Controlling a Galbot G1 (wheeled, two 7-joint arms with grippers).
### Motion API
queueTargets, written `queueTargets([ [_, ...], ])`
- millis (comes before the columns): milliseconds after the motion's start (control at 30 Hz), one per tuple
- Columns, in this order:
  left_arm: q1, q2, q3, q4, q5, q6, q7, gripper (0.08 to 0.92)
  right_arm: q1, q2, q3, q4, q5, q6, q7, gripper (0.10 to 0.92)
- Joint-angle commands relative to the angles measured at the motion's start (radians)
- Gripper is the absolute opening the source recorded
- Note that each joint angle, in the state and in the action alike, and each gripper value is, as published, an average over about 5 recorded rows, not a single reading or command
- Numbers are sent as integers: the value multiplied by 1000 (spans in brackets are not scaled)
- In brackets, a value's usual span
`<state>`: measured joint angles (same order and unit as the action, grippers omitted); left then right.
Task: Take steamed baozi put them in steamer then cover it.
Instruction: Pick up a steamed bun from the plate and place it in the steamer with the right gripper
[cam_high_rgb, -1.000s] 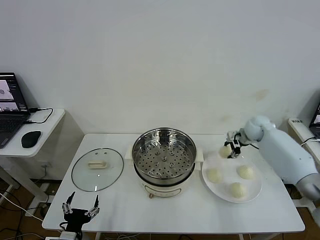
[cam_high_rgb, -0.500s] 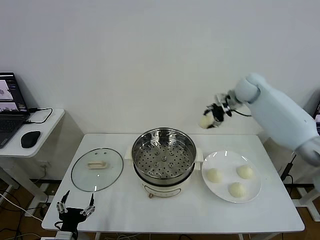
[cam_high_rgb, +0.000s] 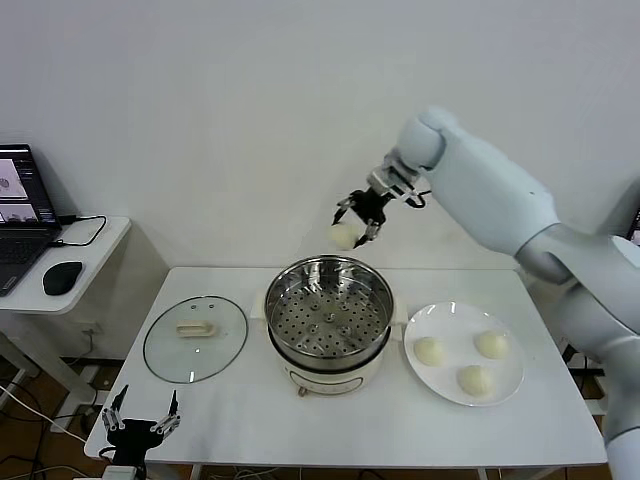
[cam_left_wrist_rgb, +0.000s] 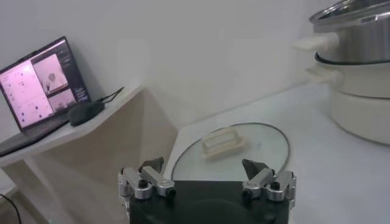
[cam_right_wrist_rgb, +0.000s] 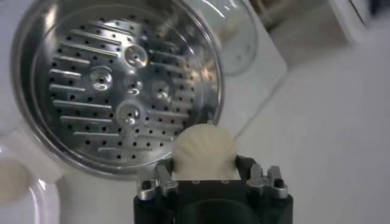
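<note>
**Bun carried above the far rim of the steamer**

The right gripper (cam_high_rgb: 352, 222) is hanging high over the back edge of the steamer (cam_high_rgb: 328, 312), its fingers clamped on one bun (cam_high_rgb: 343, 236). The empty perforated tray (cam_right_wrist_rgb: 109, 91) is lying below and slightly nearer the robot than the bun, so the coming move appears to be a short advance and descent. Three buns (cam_high_rgb: 474, 379) are waiting on the plate (cam_high_rgb: 513, 385) beside the steamer. The left gripper (cam_high_rgb: 139, 424), fingers spread wide, is idling low near the glass lid (cam_high_rgb: 195, 338).

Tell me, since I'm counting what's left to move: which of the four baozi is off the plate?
The baozi gripped in the right gripper's jaws, up above the steamer's far rim. The other three lie on the white plate.
</note>
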<state>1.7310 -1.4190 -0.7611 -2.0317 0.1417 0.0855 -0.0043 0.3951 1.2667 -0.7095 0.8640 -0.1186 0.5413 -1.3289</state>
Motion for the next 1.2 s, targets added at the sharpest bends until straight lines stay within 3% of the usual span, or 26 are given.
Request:
queueTargets([
  [33, 7, -7, -2, -9, 0, 0, -3, 823, 0, 91, -76, 86, -228, 287, 7, 645],
  [400, 9, -15, 1, -10, -5, 4, -1, 823, -84, 127, -41, 39, -381, 286, 48, 647],
  [1200, 0, -14, 10, 10, -9, 7, 2, 823, -184, 155, 18, -16, -529, 271, 154, 647],
])
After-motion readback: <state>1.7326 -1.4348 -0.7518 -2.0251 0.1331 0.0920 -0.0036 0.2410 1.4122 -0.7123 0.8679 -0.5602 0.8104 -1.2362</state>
